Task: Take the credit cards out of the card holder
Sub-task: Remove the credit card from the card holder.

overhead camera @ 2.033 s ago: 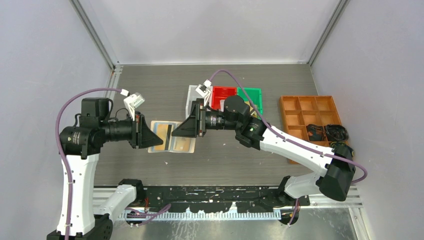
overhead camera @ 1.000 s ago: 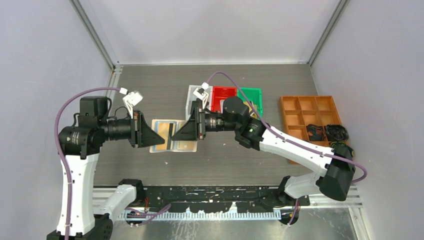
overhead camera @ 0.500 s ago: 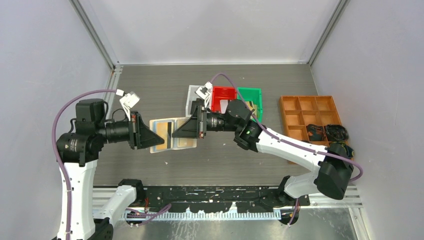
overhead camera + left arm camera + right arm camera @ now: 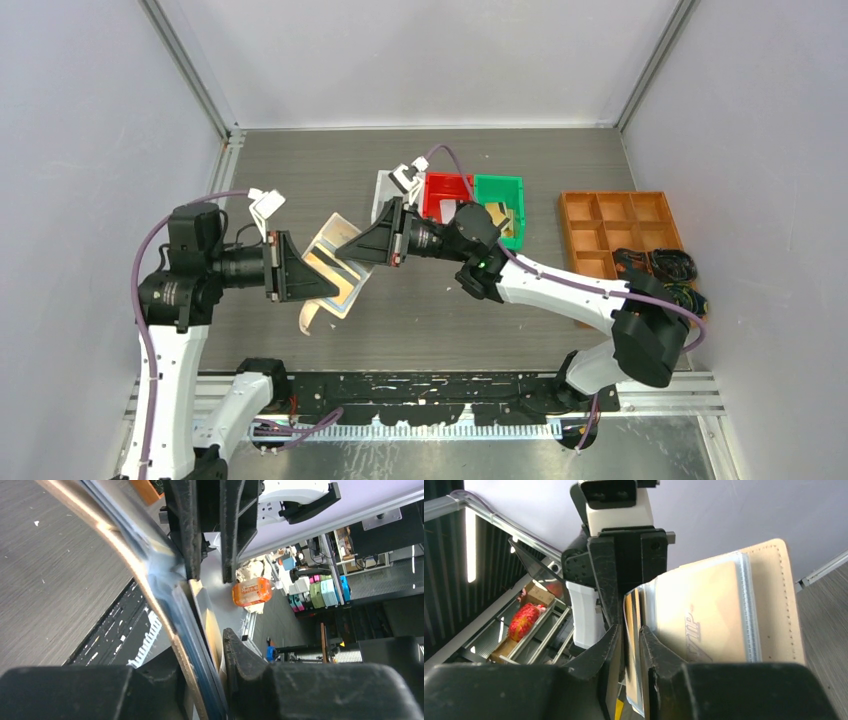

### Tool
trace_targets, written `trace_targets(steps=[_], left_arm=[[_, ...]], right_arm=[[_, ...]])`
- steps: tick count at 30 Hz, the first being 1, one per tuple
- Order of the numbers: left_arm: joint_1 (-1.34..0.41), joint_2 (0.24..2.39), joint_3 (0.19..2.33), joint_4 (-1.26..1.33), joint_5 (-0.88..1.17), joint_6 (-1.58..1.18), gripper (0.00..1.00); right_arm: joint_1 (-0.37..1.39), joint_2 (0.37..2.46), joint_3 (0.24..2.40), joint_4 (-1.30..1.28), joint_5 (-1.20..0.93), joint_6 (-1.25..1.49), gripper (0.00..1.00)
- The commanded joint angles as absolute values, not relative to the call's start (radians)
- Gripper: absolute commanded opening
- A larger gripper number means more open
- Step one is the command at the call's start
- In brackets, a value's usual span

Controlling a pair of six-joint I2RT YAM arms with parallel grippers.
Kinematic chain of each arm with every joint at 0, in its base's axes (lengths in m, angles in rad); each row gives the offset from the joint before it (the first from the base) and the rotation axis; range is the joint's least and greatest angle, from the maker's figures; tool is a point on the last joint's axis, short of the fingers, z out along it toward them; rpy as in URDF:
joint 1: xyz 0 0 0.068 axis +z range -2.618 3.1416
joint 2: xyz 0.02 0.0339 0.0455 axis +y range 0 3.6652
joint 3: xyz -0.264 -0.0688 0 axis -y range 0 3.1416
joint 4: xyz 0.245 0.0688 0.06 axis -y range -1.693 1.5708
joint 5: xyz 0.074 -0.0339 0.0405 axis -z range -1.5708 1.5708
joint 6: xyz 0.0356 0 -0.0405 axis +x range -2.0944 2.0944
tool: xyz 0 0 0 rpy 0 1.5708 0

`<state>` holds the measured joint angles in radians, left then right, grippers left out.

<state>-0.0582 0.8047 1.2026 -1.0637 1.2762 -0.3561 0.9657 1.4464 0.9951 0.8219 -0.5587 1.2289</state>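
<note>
The card holder (image 4: 335, 262) hangs open above the table (image 4: 440, 320), off the surface and tilted, stretched between the 2 arms so that its clear sleeves fan apart and their mouths can be reached. At least 1 of the credit cards (image 4: 696, 610), a gold-tan one, sits in the outermost sleeve facing the right wrist camera; how many more lie behind it cannot be told. The left gripper (image 4: 202, 645) is narrowed to a slim gap and clamps 1 edge of the holder, apparently as the anchor. The right gripper (image 4: 631, 632) comes from the opposite side, its fingers drawn close around a thin leaf of sleeve and card. Whether it pinches a card alone or the sleeve with it is not clear, and that matters, since pulling a sleeve would only tug the holder. Behind the right arm stand a red bin (image 4: 445, 185) and a green bin (image 4: 498, 187), likely the drop places, and an orange tray (image 4: 610, 225) lies well apart to the right.
</note>
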Motion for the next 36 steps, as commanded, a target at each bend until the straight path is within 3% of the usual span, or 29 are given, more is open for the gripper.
trace_targets(steps=[1, 6, 19, 24, 26, 30, 36], left_arm=[[-0.065, 0.754, 1.198, -0.84, 1.424, -0.485, 0.18], [-0.065, 0.752, 1.225, -0.886, 1.417, -0.408, 0.05], [-0.065, 0.757, 1.259, -1.015, 1.35, -0.281, 0.01], [-0.064, 0.795, 1.315, -1.301, 1.25, 0.06, 0.01], [-0.065, 0.829, 1.333, -1.395, 1.212, 0.186, 0.0], [-0.087, 0.88, 1.391, -1.499, 1.145, 0.332, 0.0], [-0.17, 0.958, 1.481, -1.656, 1.057, 0.508, 0.0]], right_arm=[[0.986, 1.392, 1.016, 0.81, -0.57, 1.155, 0.26], [0.986, 1.313, 1.076, 0.448, -0.6, 0.936, 0.26], [0.994, 1.341, 1.27, 0.161, -0.705, 0.761, 0.31], [0.973, 1.274, 1.4, -0.075, -0.581, 0.511, 0.63], [0.975, 1.283, 1.46, -0.177, -0.573, 0.409, 0.71], [0.976, 1.32, 1.521, -0.303, -0.576, 0.215, 0.84], [0.977, 1.327, 1.515, -0.307, -0.535, 0.087, 0.93]])
